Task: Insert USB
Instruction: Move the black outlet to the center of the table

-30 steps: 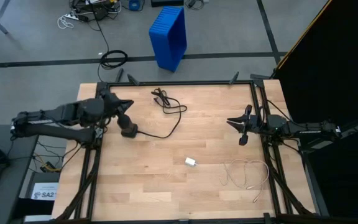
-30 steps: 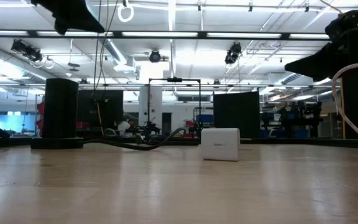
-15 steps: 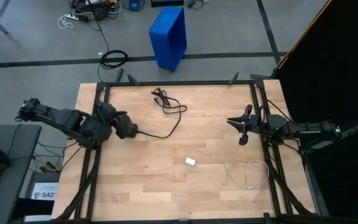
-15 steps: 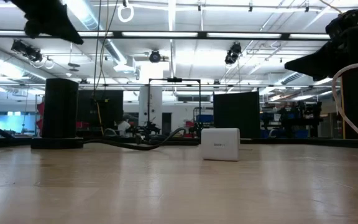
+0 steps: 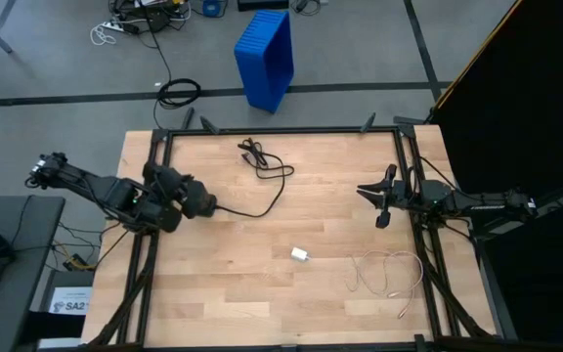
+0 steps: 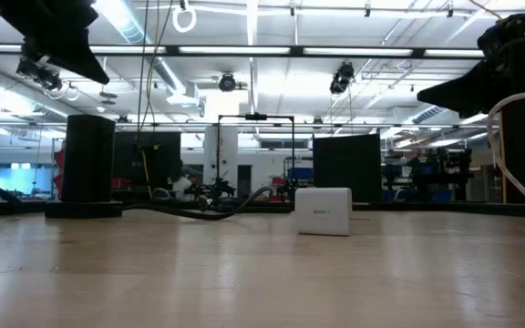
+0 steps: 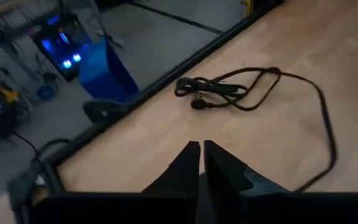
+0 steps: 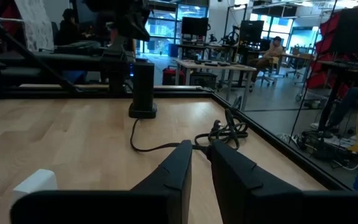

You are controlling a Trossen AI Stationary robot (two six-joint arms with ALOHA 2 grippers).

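Counter [image 5: 262,293]: pale wood, smooth matt planks, faint sheen in low view. Black cable [image 5: 267,166]: rubbery, matt. White adapter [image 6: 323,211]: smooth plastic, slight gloss. White cable [image 5: 389,274]: smooth plastic. Blue bin [image 5: 267,54]: ribbed plastic. Counter frame [image 5: 291,129]: black metal.

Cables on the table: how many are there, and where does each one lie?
2. The black cable lies coiled near the far edge and runs to the black cylinder at the left side. The white cable lies looped near the right front corner. None seems hidden.
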